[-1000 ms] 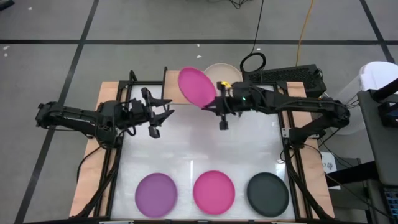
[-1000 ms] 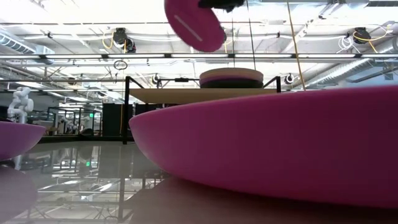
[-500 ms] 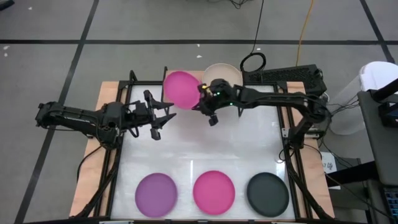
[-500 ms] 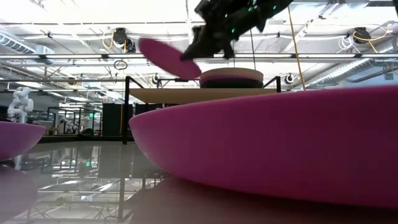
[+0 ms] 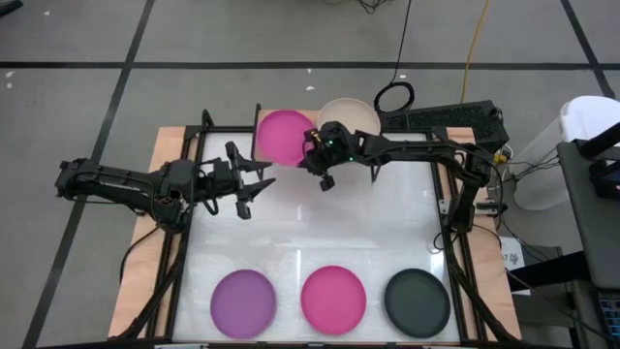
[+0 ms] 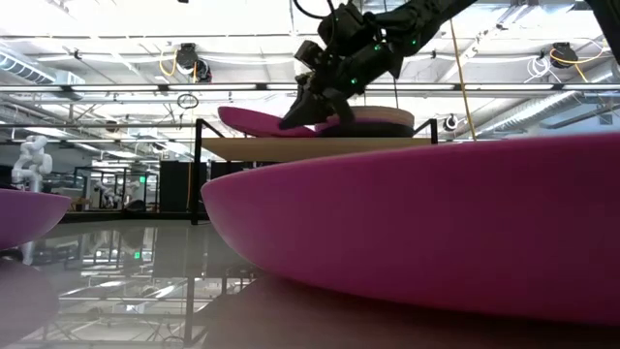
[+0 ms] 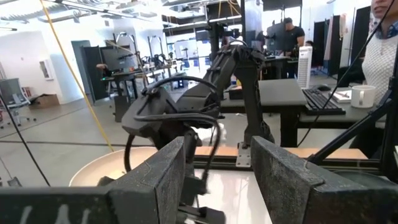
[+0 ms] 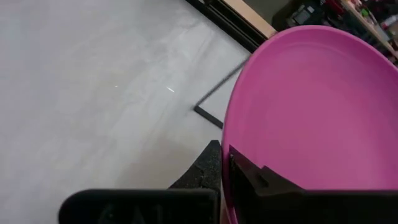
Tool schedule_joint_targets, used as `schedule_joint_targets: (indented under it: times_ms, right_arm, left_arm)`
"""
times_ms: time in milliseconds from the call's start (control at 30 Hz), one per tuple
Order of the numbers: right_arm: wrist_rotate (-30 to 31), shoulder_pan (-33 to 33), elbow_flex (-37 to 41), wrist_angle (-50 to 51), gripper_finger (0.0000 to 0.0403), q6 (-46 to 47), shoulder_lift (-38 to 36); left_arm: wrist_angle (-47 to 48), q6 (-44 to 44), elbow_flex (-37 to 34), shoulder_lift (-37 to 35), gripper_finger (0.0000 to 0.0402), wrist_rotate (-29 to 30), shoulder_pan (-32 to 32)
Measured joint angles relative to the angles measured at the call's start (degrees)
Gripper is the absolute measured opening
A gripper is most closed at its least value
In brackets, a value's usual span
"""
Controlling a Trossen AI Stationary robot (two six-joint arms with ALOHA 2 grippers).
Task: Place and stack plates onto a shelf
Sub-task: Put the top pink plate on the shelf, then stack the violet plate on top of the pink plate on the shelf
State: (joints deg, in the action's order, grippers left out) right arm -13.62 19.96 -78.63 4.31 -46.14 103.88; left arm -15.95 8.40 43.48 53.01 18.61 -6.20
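Note:
My right gripper (image 5: 315, 157) is shut on a magenta pink plate (image 5: 283, 136) over the left part of the shelf (image 6: 291, 148), at the table's far edge. The plate (image 6: 254, 122) hangs close over the wooden top board; I cannot tell whether it touches. A stack of plates with a beige one on top (image 5: 351, 112) stands on the shelf beside it. My left gripper (image 5: 254, 180) hovers open, left of the shelf, holding nothing. The purple (image 5: 243, 303), magenta (image 5: 333, 299) and dark grey (image 5: 418, 301) plates lie flat along the table's near edge. My right gripper pinches the magenta plate's rim (image 8: 231, 146) on its right-hand near side, one finger (image 8: 261, 183) on the upper face and one (image 8: 202, 168) under the rim. The fingers come from the table's right, slanting down. The plate sits nearly level, slightly tilted, hollow side up.
The shelf's black legs (image 6: 198, 184) stand on the white table. A keyboard (image 5: 441, 118) and a coiled cable (image 5: 394, 97) lie beyond the far edge. Bare table top lies between the shelf and the row of near plates. People are at desks in the room behind.
My right gripper has gone down and toward the table's left, onto the shelf's left part, rolling as it went. The magenta plate has turned from steeply tipped to nearly level and has sunk close to the shelf top. My left gripper has stayed where it was.

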Motion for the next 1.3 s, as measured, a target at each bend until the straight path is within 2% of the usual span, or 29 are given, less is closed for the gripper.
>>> schedule_joint_targets:
  times_ms: [167,533,733,900,1100,1200,1300]
  right_arm:
    - [0.09,0.66,0.00,0.18,0.0008,1.81,-0.55]
    - [0.49,0.62,0.04,-0.02,0.0097,2.28,-0.44]
    - [1.21,-0.38,0.15,-1.66,0.0121,4.00,-2.72]
    - [1.11,-3.27,0.15,0.27,0.0125,4.73,-9.52]
    - [0.85,-7.45,0.41,15.75,0.0125,8.61,-21.66]
    - [0.83,-9.89,4.73,20.13,0.0125,12.58,-28.74]
    - [0.86,-12.95,13.03,16.99,0.0125,15.69,-36.22]
  left_arm:
    - [0.03,-0.06,0.00,0.39,0.0188,0.00,0.00]
    - [-0.10,-0.08,0.00,0.36,0.0188,0.00,0.00]
    - [-0.13,-0.08,0.00,0.35,0.0188,0.00,0.00]
    - [0.20,-0.10,0.00,0.35,0.0188,-0.01,-0.01]
    - [4.09,-2.36,0.00,0.35,0.0188,0.00,-0.85]
    - [6.18,-2.99,0.00,1.64,0.0188,0.00,-1.60]
    - [7.58,-2.92,-0.09,5.07,0.0188,-0.02,-2.44]
